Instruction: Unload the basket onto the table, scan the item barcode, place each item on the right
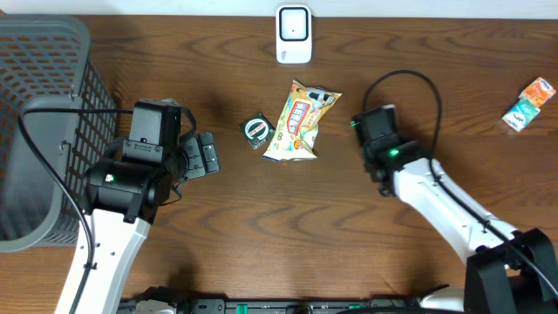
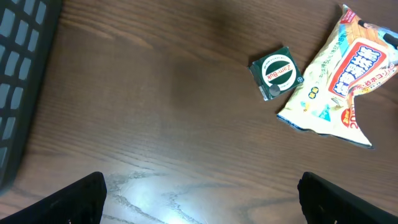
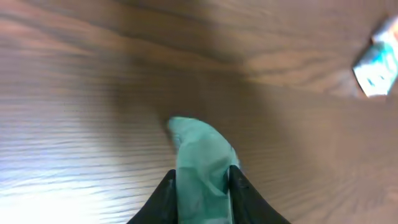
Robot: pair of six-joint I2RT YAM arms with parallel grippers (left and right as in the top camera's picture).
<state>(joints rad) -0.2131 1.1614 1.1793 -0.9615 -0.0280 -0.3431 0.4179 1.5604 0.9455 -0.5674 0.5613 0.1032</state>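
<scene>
– So where's the thing it's supposed to scan?

– Pinched in the right gripper (image 3: 201, 177). It's a soft mint-green packet (image 3: 199, 143), kinda crumpled, with a dark finger pressed against each side. It's held over the wood-grain table (image 1: 436, 52), right of the snack bag (image 1: 301, 122). Too blurry to make out any barcode.

– And the other arm?

– The left gripper (image 1: 209, 155) is spread wide with nothing in it, near the grey plastic mesh basket (image 1: 44, 52). The snack bag is glossy and crinkly, lying flat mid-table, and a small square green sachet (image 1: 258, 130) sits just beside it. The white rounded scanner (image 1: 294, 33) stands at the far edge.
</scene>
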